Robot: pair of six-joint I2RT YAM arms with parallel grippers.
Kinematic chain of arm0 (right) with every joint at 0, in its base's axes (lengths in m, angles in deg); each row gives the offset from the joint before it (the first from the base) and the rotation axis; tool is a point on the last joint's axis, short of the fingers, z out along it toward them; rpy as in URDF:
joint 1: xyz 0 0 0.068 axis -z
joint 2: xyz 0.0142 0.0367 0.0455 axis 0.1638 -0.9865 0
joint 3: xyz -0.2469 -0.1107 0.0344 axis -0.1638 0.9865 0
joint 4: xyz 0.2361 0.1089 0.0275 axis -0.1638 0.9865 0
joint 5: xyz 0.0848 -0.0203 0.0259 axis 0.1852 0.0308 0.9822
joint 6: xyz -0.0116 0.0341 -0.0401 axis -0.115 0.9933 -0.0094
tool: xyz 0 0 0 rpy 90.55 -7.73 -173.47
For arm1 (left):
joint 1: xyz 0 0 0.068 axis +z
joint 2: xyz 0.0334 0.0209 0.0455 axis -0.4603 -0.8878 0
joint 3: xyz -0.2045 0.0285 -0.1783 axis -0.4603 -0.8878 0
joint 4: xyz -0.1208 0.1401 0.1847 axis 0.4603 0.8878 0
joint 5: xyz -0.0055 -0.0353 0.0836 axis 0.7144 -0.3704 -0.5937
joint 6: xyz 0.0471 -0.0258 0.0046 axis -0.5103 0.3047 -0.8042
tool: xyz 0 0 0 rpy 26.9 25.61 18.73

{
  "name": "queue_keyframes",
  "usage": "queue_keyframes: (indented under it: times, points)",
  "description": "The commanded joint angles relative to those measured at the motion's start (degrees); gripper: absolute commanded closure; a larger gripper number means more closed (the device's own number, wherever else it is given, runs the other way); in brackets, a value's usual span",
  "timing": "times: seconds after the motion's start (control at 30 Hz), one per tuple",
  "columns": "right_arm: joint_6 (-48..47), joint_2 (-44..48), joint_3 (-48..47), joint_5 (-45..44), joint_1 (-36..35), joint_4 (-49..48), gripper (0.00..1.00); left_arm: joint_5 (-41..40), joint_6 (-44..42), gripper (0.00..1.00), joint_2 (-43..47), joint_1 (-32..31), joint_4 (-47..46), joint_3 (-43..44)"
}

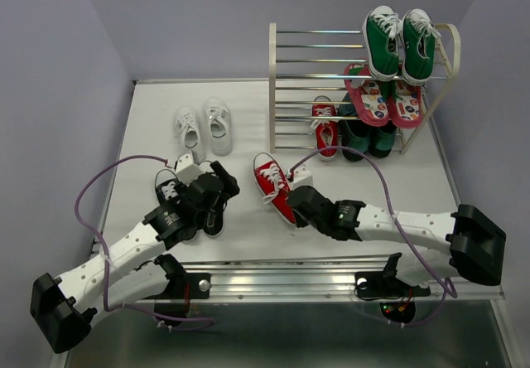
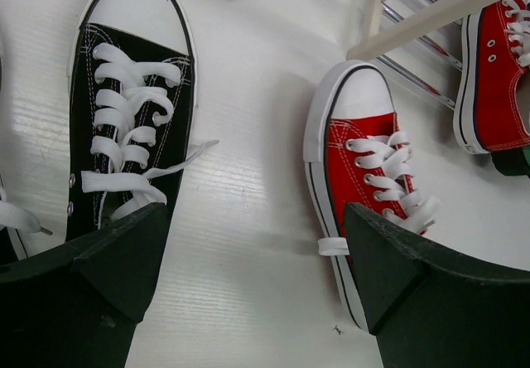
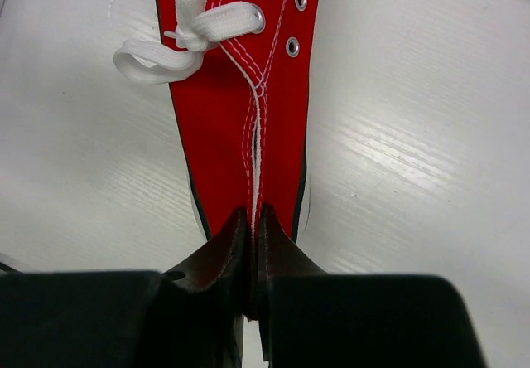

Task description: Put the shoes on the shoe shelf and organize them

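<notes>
Left claw [image 2: 257,219] hangs released above a black sneaker [image 2: 132,111], near left. Mid-counter [image 1: 149,111], the right claw [image 3: 252,217] is clenched on the red sneaker [image 3: 248,94] at its heel; lift it level, then set it far right beside its mate [image 1: 325,126] on the shoe shelf [image 1: 273,86]

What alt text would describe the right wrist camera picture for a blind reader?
The right gripper is shut on the heel of a red sneaker lying on a white table. Its white lace loops to the left.
</notes>
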Motion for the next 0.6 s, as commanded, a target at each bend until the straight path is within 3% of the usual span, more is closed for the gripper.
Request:
queue_keyframes:
  times: [0.0,0.57]
  points:
    - [1.53,5.48,1.53,-5.55,-0.06,-8.86,0.99,-1.32,-0.38,0.01,-0.67,0.32,-1.32,0.06]
    - [8.21,13.22,2.15,-14.51,-0.06,2.83,0.99,-1.41,-1.00,0.01,-2.16,0.41,-2.37,1.21]
